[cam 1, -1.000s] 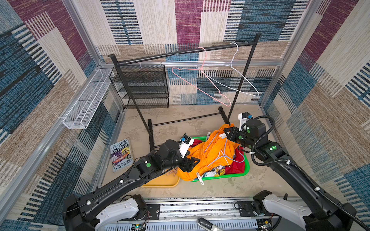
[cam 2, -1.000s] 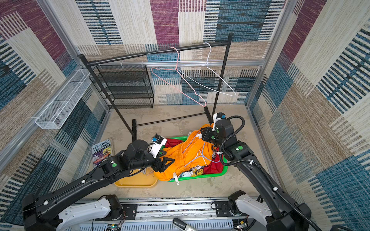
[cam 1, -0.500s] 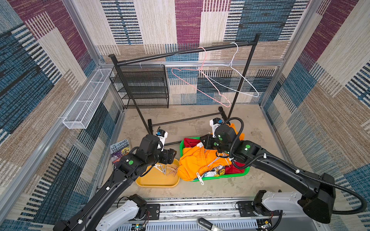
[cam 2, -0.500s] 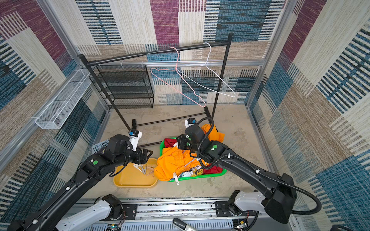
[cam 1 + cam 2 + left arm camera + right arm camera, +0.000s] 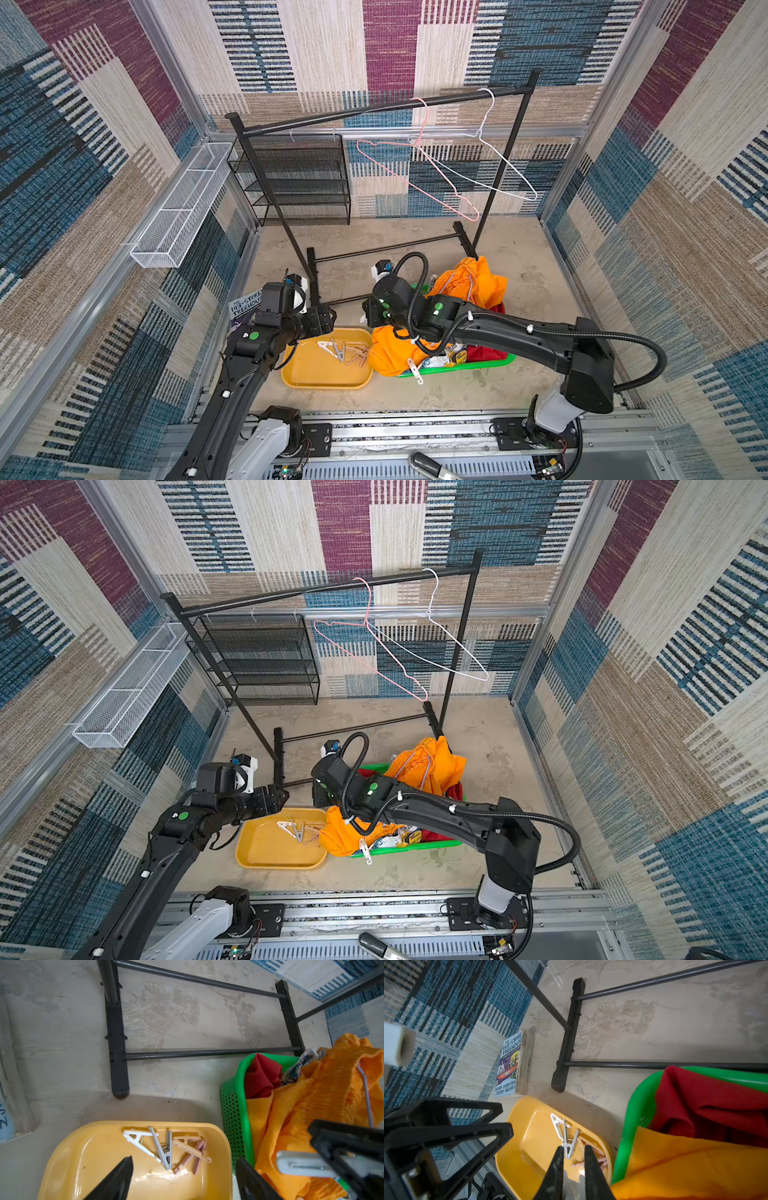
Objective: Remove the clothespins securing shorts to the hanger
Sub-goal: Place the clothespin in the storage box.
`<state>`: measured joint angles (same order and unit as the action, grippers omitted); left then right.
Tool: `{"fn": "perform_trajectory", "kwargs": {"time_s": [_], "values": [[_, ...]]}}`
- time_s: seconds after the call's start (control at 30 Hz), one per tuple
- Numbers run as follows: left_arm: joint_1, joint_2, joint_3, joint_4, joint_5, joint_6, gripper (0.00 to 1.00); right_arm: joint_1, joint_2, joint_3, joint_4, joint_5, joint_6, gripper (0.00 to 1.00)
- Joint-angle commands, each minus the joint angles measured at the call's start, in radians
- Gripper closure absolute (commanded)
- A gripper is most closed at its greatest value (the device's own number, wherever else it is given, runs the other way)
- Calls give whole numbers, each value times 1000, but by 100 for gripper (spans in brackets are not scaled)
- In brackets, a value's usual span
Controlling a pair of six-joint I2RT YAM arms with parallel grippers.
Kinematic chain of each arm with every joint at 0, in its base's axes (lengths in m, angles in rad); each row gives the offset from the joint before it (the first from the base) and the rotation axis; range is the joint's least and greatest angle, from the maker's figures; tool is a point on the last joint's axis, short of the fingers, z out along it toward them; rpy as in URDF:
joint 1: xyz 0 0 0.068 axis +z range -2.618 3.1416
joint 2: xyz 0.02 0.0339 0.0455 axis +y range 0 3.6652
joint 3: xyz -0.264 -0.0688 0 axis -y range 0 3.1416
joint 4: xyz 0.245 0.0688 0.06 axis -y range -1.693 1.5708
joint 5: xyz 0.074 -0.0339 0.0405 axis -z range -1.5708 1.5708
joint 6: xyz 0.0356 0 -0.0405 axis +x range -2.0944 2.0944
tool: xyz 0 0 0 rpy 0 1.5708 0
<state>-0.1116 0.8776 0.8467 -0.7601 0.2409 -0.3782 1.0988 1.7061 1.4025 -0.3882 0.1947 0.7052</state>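
Note:
Several clothespins lie loose in the yellow tray. My left gripper hangs open and empty over that tray, seen in both top views. My right gripper is beside it at the tray's basket side, shut on a white clothespin. The orange shorts are piled in the green basket over the red shorts and the printed white shorts. A grey wire hanger runs through the orange waistband. One white clothespin hangs on orange cloth at the basket's front.
The black rack's foot and low bars stand just behind tray and basket. A pink hanger and a white hanger hang bare on its top rail. A book lies by the left wall. A black mesh shelf stands at the back.
My left gripper drew back from the orange shorts to above the yellow tray. My right arm swung from the basket's back right across to the tray's edge.

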Motion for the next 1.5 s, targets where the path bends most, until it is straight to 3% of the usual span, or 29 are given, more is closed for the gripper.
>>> {"fn": "perform_trajectory", "kwargs": {"time_s": [0.0,0.2,0.4,0.77,1.07,1.47], "values": [[87,9,-14,5,62,-42,19,24,73,56,15,26,-28,81],[253,51,-33,41,143,-53,20,67,235,171,35,0,-68,81],[338,66,-35,55,164,-57,22,97,347,252,26,-33,-103,80],[363,63,-37,51,149,-59,23,125,420,235,33,-68,-131,80],[365,47,-39,51,142,-60,23,118,508,341,-36,30,-195,79],[368,43,-44,59,150,-63,23,69,590,436,-25,66,-335,77]]}}
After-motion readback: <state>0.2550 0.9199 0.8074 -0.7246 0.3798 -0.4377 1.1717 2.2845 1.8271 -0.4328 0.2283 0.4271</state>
